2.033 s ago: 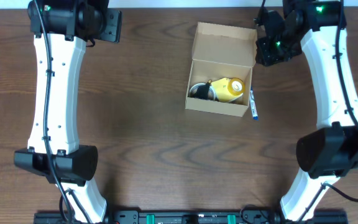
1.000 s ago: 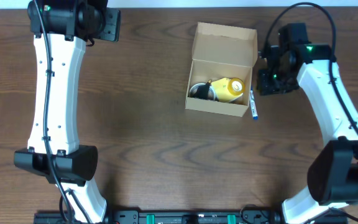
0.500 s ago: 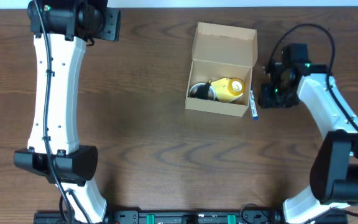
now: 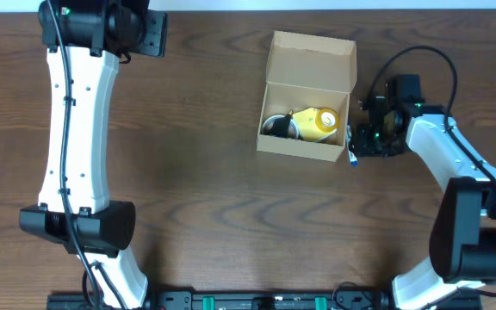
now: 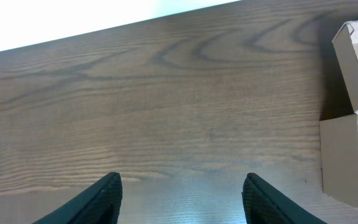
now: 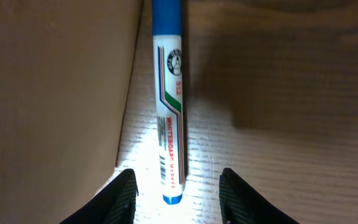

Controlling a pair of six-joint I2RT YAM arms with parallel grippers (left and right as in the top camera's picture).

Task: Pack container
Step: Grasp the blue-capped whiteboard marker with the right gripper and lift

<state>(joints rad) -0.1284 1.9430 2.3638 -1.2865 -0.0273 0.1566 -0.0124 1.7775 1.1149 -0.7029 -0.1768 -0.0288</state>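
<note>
Dark wood-grain table (image 4: 213, 189), one. Container (image 4: 304, 148), one: tan cardboard box, right of centre toward the far edge, lid flap (image 4: 313, 58) standing open at its far side. Contents, two: one yellow item (image 4: 319, 123), one dark round item (image 4: 275, 127) beside it, not clearly identifiable. Whiteboard marker (image 6: 169, 112), one: white barrel, blue cap, lying flat on the table just beside the container's right wall. Right gripper (image 6: 178, 196), one: low over the marker, fingers (image 6: 120, 193) moderately apart on either side of it, not touching. Left gripper (image 5: 179, 199), one: far left, well apart from the container, jaws wide, holding nothing.
</note>
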